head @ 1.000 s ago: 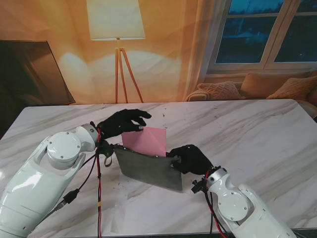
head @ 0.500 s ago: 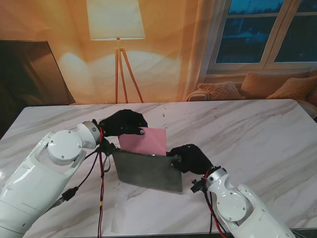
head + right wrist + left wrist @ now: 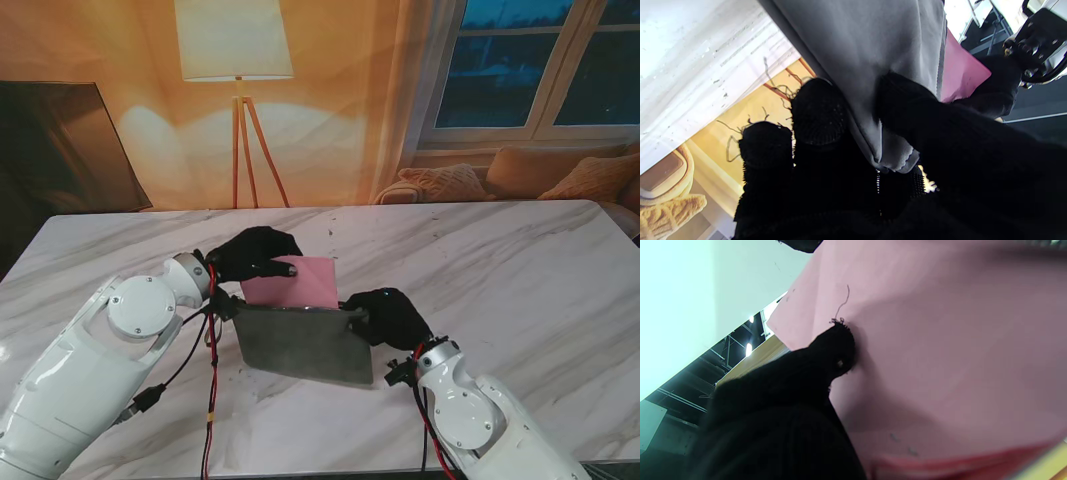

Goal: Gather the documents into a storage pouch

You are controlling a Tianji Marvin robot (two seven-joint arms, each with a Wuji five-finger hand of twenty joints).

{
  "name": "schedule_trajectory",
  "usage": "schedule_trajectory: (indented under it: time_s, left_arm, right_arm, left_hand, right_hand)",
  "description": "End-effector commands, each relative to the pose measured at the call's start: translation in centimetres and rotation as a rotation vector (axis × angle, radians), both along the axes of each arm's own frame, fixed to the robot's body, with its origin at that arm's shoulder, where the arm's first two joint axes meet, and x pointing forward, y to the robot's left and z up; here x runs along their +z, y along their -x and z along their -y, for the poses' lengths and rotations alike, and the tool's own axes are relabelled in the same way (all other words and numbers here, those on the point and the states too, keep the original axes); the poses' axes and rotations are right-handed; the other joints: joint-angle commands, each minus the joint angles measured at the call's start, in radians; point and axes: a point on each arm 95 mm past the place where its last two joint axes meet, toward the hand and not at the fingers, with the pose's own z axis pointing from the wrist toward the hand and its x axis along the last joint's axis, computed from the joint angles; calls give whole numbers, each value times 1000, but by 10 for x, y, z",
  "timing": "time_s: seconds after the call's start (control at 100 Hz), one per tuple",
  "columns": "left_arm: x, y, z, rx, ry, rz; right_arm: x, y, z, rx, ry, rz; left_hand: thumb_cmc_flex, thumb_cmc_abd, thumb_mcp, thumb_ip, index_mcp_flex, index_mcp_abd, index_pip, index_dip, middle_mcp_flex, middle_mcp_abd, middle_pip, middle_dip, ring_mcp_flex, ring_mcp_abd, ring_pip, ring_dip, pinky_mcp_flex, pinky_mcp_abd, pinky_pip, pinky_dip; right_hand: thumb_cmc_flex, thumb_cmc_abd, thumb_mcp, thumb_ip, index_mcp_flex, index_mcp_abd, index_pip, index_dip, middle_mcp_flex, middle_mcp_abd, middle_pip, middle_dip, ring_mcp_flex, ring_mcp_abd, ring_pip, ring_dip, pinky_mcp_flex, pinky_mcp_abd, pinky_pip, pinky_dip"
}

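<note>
Lower now than a second ago, the pink paper has sunk deeper into the grey pouch, which stands just off the marble desk. Left hand pinches the paper's top corner with its fingers closed. Right hand clamps the pouch's edge, holding the mouth open. Insertion is under way; next, likely pushing the paper fully inside.

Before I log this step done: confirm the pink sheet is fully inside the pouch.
No. In the stand view much of the pink sheet stands out above the rim of the grey pouch.
</note>
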Motion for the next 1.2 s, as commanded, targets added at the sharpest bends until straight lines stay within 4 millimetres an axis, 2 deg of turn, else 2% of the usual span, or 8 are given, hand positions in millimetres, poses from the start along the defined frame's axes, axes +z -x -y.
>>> schedule_trajectory:
  time_s: [0.0, 0.27, 0.43, 0.58, 0.67, 0.82, 1.01, 1.19]
  left_arm:
    - [-2, 4, 3, -15, -1, 3]
    - [6, 4, 3, 11, 30, 55]
    - [9, 3, 2, 6, 5, 80]
    - [5, 1, -1, -1, -23, 59]
    - [1, 0, -2, -1, -33, 40]
    - [-1, 0, -3, -9, -44, 18]
    - [-3, 5, -3, -21, -54, 13]
    - [-4, 9, -3, -32, -61, 3]
  right_arm:
    - [1, -1, -7, -6, -10, -3]
    - [3, -8, -21, -129, -81, 88]
    - [3, -12, -27, -149, -99, 99]
    - [-1, -16, -24, -135, -63, 95]
    - [-6, -17, -20, -118, -40, 77]
    - [-11, -19, -14, -76, 9, 70]
    - [-13, -16, -8, -4, 81, 56]
    - [-12, -14, -4, 32, 144, 74]
  left_hand:
    - [41, -16, 46, -28, 39, -40, 31, 8, 31, -14, 28, -2, 15, 54, 8, -7, -18, -16, 17, 0]
    - [28, -6, 32, -26, 31, -51, 32, 2, -1, -27, -17, 0, -34, 58, -41, -14, -57, -32, -9, -22]
    - [29, -3, 25, -22, 26, -55, 30, 2, -89, -22, -130, 43, -127, 23, -107, 4, -132, -62, -46, -48]
    - [32, 1, 25, -26, 20, -47, 32, 4, -103, -20, -143, 57, -147, 19, -121, 9, -152, -69, -55, -53]
    - [34, 1, 23, -27, 20, -36, 30, 3, -87, -16, -139, 63, -140, 27, -116, 16, -151, -66, -52, -53]
    - [30, -2, 26, -27, 25, -32, 30, 1, -64, -11, -128, 67, -123, 36, -102, 27, -144, -61, -46, -50]
    - [30, -1, 28, -27, 24, -32, 30, 1, -64, -9, -125, 69, -122, 34, -98, 32, -143, -62, -45, -49]
    - [30, -1, 28, -28, 22, -30, 32, 3, -64, -8, -124, 70, -123, 35, -98, 35, -144, -63, -45, -48]
  right_hand:
    - [65, 89, 19, 24, 154, -89, 244, 41, 3, 0, 17, -6, 21, -59, -10, 1, 18, -22, 34, 16]
    - [65, 93, 17, 23, 154, -98, 243, 61, -7, -6, 34, -12, 13, -69, -17, 1, 17, -31, 31, 7]
    - [78, 94, 8, 28, 158, -101, 240, 89, -31, -20, 50, -34, -17, -71, -49, -43, -16, -32, -4, -17]
    - [82, 23, 74, 26, 181, -109, 227, 91, -39, -51, 30, -53, -45, -63, -105, -84, -46, -25, -51, -38]
    - [78, -11, 107, 20, 175, -102, 218, 53, -82, -60, -3, -48, -86, -61, -166, -74, -85, -30, -97, -40]
    - [51, -79, 144, 14, 78, -131, 242, -21, -204, -67, -55, -46, -180, -68, -293, -44, -182, -38, -198, -30]
    - [-55, -142, 193, 9, -109, -164, 216, -35, -434, -77, -54, -135, -347, -102, -446, -22, -342, -50, -344, -19]
    - [-139, -194, 154, -26, -202, -155, 195, -35, -507, -70, -71, -158, -423, -113, -485, -45, -389, -52, -388, -17]
